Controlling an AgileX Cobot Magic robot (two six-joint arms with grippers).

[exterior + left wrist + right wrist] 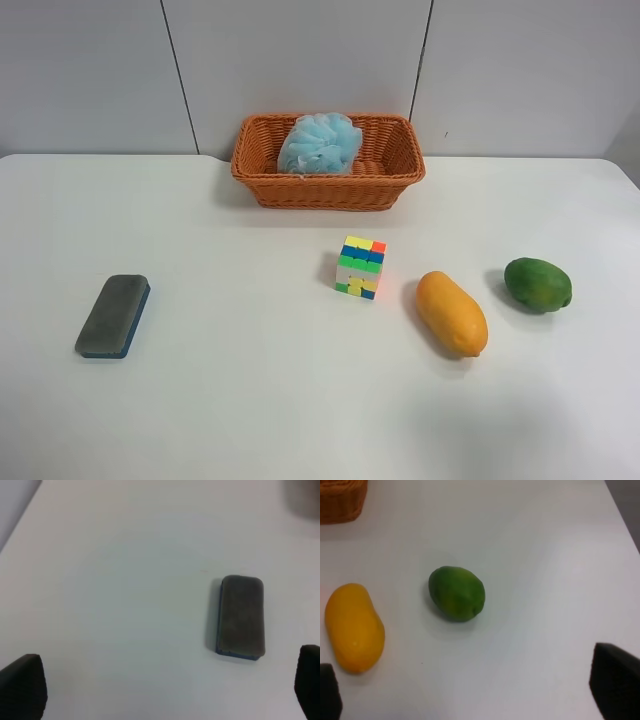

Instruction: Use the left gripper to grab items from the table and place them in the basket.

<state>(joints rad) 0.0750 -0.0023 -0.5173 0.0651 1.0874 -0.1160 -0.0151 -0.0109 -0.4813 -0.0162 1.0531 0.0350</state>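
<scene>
The light blue pouf lies inside the wicker basket at the back of the white table. The grey-blue eraser lies at the exterior high view's left. The puzzle cube stands mid-table, with the orange fruit and green fruit to its right. No arm shows in the exterior high view. The left gripper is open and empty above the table, with the eraser ahead of it. The right gripper is open and empty, with the green fruit and orange fruit ahead of it.
A grey panelled wall stands behind the basket. A corner of the basket shows in the right wrist view. The table's edge shows in the right wrist view and in the left wrist view.
</scene>
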